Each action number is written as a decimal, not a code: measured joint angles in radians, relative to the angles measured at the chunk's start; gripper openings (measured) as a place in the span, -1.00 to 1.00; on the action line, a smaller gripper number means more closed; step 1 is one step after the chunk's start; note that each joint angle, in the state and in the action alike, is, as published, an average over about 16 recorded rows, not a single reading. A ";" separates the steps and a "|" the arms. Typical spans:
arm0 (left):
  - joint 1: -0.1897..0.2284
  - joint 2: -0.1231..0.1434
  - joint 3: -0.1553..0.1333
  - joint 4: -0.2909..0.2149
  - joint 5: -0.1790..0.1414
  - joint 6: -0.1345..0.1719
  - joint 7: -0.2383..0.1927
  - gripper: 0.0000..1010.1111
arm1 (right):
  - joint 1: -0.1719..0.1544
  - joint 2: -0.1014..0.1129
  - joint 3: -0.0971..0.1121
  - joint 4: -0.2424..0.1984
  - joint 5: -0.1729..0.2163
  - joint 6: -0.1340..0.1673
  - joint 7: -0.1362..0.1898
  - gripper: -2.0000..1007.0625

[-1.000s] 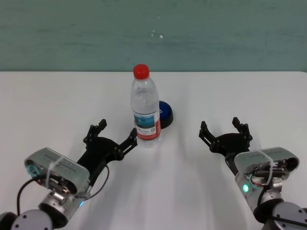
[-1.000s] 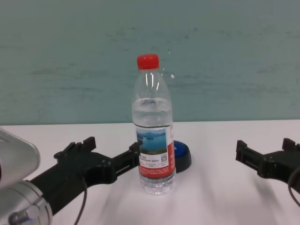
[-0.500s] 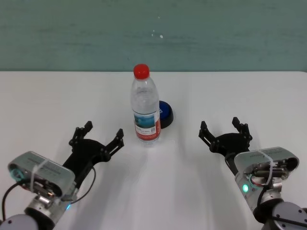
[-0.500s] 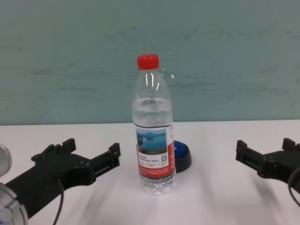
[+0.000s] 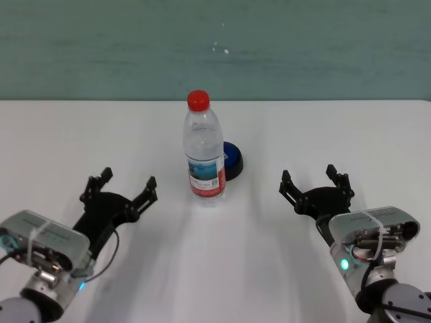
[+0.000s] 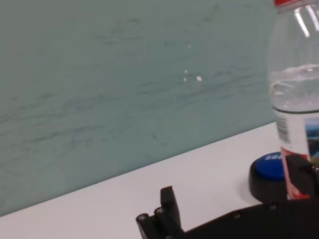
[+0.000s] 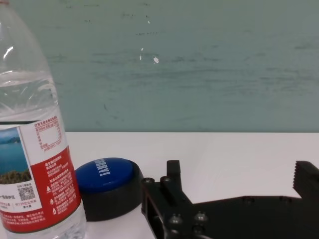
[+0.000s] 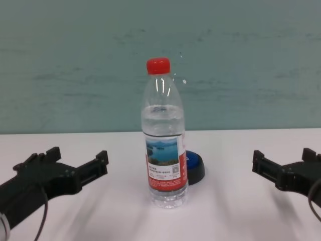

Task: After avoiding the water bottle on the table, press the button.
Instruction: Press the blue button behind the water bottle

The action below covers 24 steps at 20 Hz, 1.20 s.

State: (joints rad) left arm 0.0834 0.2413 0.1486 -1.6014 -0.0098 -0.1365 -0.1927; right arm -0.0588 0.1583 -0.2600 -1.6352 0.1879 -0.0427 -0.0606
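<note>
The water bottle (image 5: 204, 158), clear with a red cap and a lake label, stands upright mid-table. Directly behind it, slightly to the right, sits the low blue button (image 5: 233, 160) on its black base; the bottle hides part of it in the chest view. My left gripper (image 5: 126, 182) hovers open to the left of the bottle, well apart from it. On the other side, my right gripper (image 5: 310, 177) is open and holds nothing. The right wrist view shows the button (image 7: 107, 186) beside the bottle (image 7: 35, 149).
The white table (image 5: 67, 134) stretches wide on both sides, ending at a teal wall (image 5: 215, 47) behind. Nothing else stands on it besides the bottle and the button.
My left gripper has drawn back and to the left, from right beside the bottle to well apart from it. The bottle, button and right arm have not moved.
</note>
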 joint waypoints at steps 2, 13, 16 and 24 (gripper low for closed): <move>-0.004 0.000 -0.006 0.004 0.000 -0.001 0.002 1.00 | 0.000 0.000 0.000 0.000 0.000 0.000 0.000 0.99; -0.025 -0.007 -0.020 0.022 0.007 -0.003 0.005 1.00 | 0.000 0.000 0.000 0.000 0.000 0.000 0.000 0.99; -0.028 -0.009 -0.020 0.025 0.009 -0.003 0.005 1.00 | 0.000 0.000 0.000 0.000 0.000 0.000 0.000 0.99; -0.037 -0.014 -0.018 0.035 0.015 -0.003 0.006 1.00 | 0.000 0.000 0.000 0.000 0.000 0.000 0.000 0.99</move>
State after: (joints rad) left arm 0.0465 0.2276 0.1304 -1.5659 0.0048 -0.1399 -0.1865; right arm -0.0588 0.1583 -0.2600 -1.6352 0.1879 -0.0427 -0.0605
